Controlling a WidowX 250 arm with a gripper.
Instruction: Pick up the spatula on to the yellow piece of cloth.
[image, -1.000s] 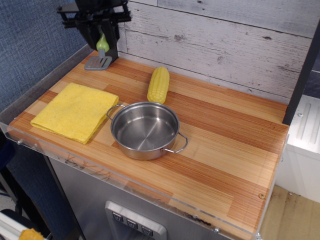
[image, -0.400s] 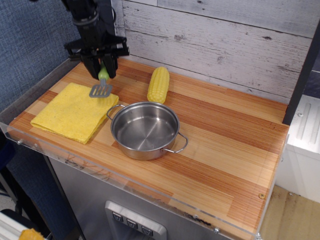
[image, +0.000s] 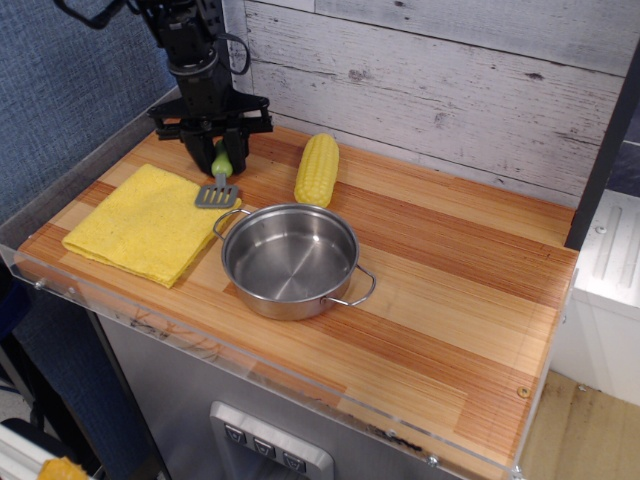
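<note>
Three things sit on the wooden counter (image: 450, 290): nearest, right of centre, a steel pot (image: 290, 260); left of it the yellow piece of cloth (image: 140, 222); farther back a corn cob (image: 317, 169). At the cloth's far right corner the spatula (image: 218, 185) hangs blade-down, its green handle clamped in the black gripper (image: 219, 158) above, blade at the cloth's edge.

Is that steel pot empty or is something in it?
Empty. The pot shows only its bare shiny bottom; the corn lies outside it.
</note>
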